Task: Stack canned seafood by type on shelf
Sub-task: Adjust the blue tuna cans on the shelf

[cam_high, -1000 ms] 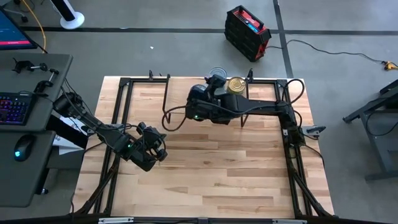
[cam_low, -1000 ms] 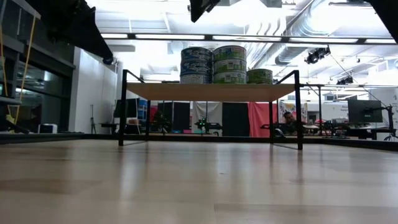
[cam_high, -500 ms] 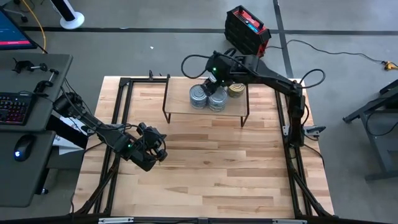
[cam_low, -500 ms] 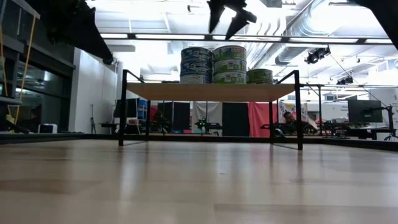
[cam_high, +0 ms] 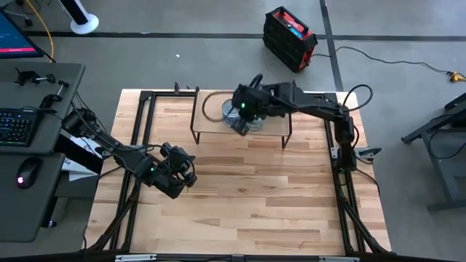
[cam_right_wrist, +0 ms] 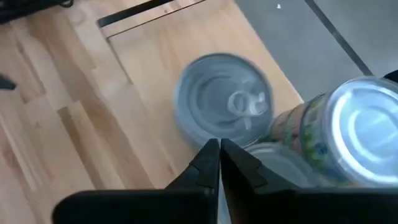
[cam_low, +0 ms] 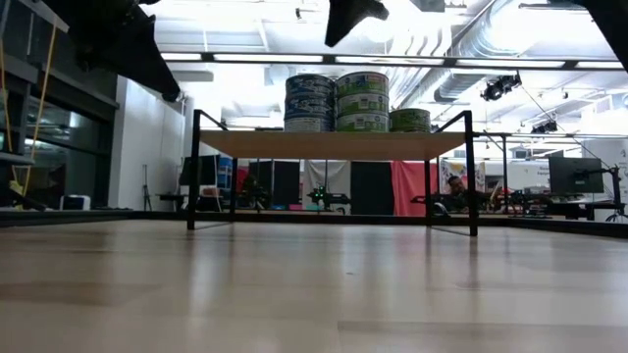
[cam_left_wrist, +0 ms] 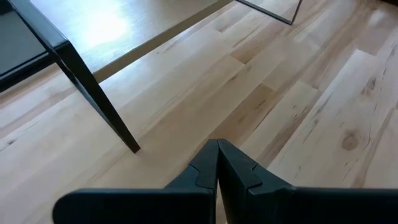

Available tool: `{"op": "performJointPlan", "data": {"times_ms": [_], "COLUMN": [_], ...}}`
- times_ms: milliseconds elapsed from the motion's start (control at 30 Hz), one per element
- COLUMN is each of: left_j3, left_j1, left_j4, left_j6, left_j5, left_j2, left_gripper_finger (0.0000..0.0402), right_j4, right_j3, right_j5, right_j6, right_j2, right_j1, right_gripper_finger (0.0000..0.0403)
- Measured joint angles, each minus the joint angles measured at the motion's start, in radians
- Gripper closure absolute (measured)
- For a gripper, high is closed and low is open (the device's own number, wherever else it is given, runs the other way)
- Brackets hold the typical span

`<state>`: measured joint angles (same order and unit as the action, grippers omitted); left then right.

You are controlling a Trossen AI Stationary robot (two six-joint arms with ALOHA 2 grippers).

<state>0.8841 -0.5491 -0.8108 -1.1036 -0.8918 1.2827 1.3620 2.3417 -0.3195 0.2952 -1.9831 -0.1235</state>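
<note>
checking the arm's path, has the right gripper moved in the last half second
Yes: the right gripper turned and dipped a little over the tins.

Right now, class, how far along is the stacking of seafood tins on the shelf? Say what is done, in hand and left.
Done: three tall stacks of tins and a lower gold tin stand on the shelf.
In hand: nothing; the right gripper is shut and empty above the stacks, and the left gripper is shut over the bare table.
Left: no loose tins show, so little apparently remains.
</note>
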Motion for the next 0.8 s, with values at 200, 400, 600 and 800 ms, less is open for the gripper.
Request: {"op": "performJointPlan", "data": {"times_ms": [200,400,600,800], "left_j3": [0.000,0.000,0.000,0.000], "left_j1": [0.000,0.000,0.000,0.000], "left_j4": [0.000,-0.001,-0.001,-0.002], "left_j6": [0.004,0.007,0.002,0.031], "left_j5": [0.000,-0.007,-0.007,0.032], "left_j2": [0.000,0.000,0.000,0.000], "left_gripper_finger": [0.0402,0.0402,0.0402,0.0401], "right_j4": [0.009,0.012,0.094,0.124], "right_j3": [0.000,0.000,-0.002,-0.002], "right_j5": [-0.063,-0.169,-0.273,-0.364], "right_j6": [0.089,0.176,0.258,0.355], "right_j2": [-0.011,-0.108,-0.186,-0.169], "right_j1": [0.082,0.168,0.216,0.242], "right_gripper_finger": [0.0402,0.0403,0.0403,0.0403]}}
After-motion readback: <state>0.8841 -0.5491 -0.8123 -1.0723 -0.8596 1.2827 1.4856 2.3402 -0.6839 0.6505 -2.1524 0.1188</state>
